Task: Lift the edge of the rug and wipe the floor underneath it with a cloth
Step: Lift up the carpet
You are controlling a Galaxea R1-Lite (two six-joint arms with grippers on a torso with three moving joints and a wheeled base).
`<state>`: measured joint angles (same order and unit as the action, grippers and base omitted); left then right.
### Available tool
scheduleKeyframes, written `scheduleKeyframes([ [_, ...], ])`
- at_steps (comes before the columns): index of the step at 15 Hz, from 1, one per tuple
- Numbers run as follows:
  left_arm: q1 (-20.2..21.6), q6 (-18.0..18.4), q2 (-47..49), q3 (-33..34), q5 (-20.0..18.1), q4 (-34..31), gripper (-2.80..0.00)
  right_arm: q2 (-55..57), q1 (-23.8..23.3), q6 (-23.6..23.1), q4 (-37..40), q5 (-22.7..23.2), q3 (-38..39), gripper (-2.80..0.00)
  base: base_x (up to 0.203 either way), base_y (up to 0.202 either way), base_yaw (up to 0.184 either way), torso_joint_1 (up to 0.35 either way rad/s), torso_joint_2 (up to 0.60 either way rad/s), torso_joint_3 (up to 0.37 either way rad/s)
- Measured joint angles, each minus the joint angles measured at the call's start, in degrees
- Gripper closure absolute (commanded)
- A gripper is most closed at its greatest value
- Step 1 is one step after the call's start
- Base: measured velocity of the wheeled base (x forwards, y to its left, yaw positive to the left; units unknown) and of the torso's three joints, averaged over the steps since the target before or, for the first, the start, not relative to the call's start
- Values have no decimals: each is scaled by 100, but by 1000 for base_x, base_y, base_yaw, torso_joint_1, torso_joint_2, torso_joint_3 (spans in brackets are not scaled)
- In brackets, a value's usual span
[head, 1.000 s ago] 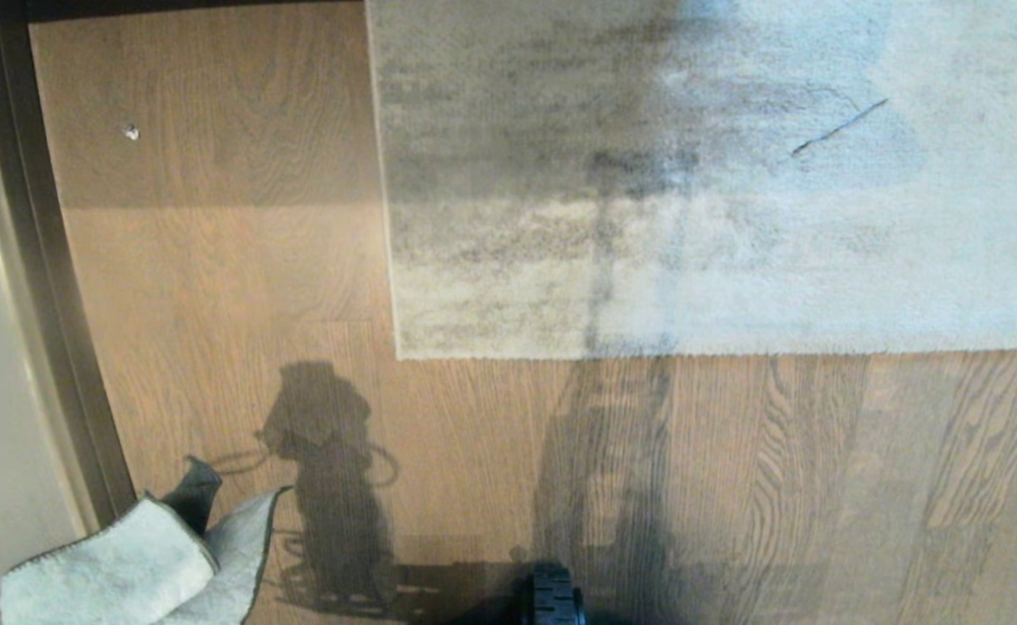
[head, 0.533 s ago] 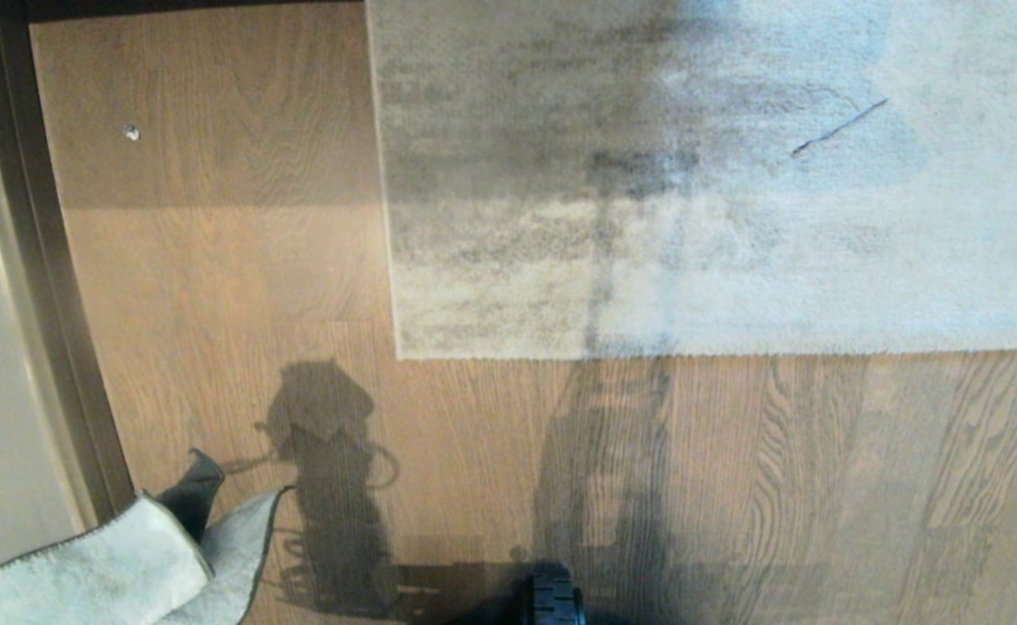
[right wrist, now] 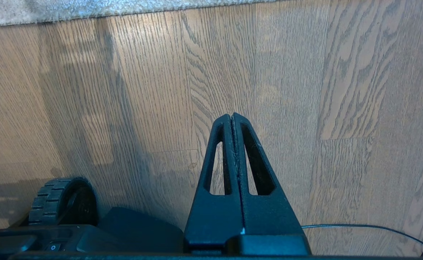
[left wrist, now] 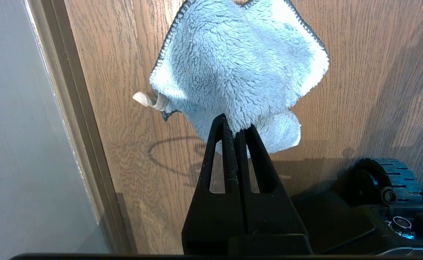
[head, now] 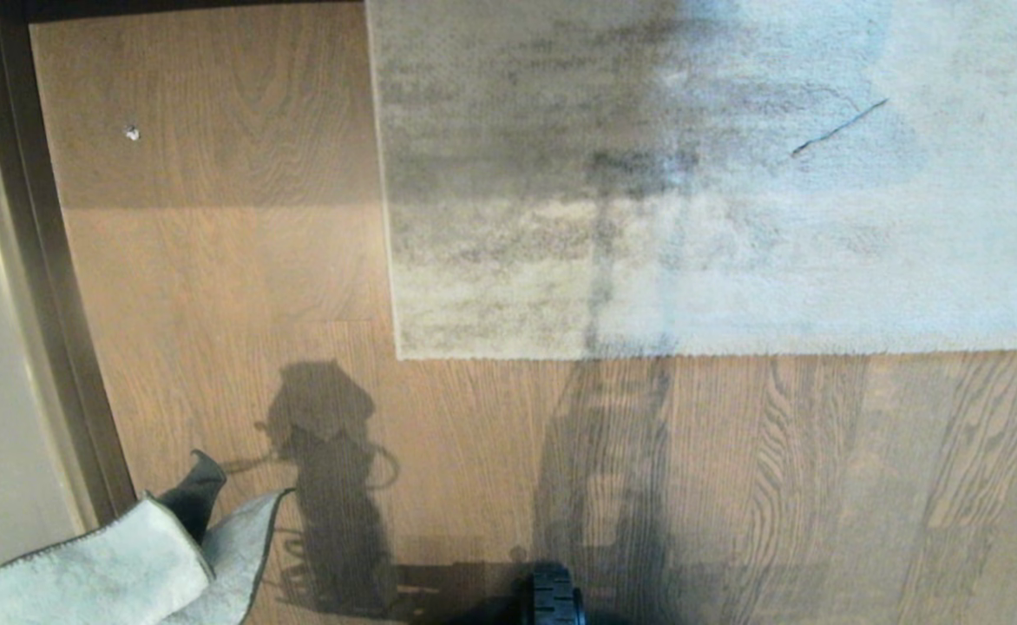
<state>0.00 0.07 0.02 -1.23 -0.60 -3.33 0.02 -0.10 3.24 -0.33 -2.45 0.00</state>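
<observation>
Rug edge (head: 647,351) flat, centre to 3 o'clock, head view. Left gripper (left wrist: 236,124) pinches cloth (head: 118,569), 7 o'clock. Right gripper (right wrist: 232,117) closed, empty. Risk: thin pinch; cloth may slip while wiping floor (head: 213,286).

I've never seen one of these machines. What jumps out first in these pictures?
A big pale rug smudged dark grey fills the upper right, its edge lying flat on the wood floor. At lower left, near the wall, the left end effector is shut on a fluffy grey-blue cloth. The right end effector hangs shut and empty above bare planks.
</observation>
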Motion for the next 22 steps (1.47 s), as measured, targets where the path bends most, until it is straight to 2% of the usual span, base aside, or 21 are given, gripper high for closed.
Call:
scheduleKeyframes([
  [12, 0, 4, 0, 0, -2, 2, 0, 0, 0, -7, 0, 2, 0, 0, 0, 0, 0, 0, 0, 0],
  [17, 0, 2, 0, 0, -2, 0, 0, 0, 0, -265, -23, 39, -1, 0, 0, 0, 0, 0, 0, 0],
  [19, 0, 2, 0, 0, -2, 0, 0, 11, 0, -446, 14, 316, -257, 0, 0, 0, 0, 0, 0, 0],
  [22, 0, 2, 0, 0, -3, 0, 0, 306, 7, -779, 457, 1030, -1036, 0, 0, 0, 0, 0, 0, 0],
])
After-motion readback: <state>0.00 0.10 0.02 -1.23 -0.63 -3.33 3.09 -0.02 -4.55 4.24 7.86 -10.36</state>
